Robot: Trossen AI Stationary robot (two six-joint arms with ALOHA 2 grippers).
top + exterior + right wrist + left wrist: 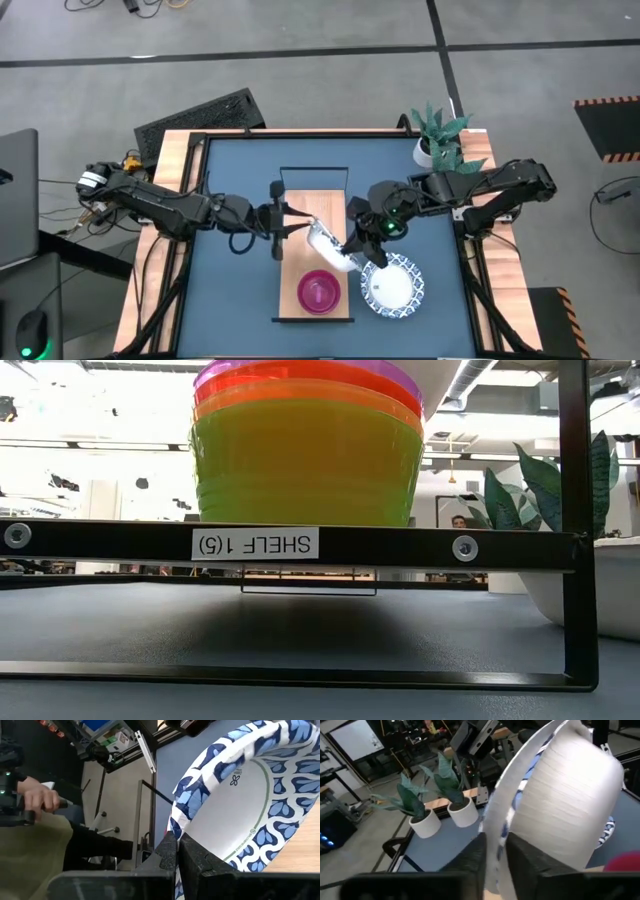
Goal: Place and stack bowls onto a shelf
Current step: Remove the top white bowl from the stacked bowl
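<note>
Your right gripper pinches tilted, nested white dishes (328, 243) over the shelf (315, 215) by the right rim; left gripper (288, 222) is closing on the left rim.

We see the shelf (313, 215) lying lengthwise at the middle of the counter (235, 290). A stack of bowls (319, 291) sits on the shelf's near end. A dish (393, 284) lies on the counter just right of that stack. Above the shelf's middle nested dishes hang tilted, between the left tool (290, 222) and the right tool (355, 245). Two plants (440, 138) stand at the counter's far right corner.
</note>
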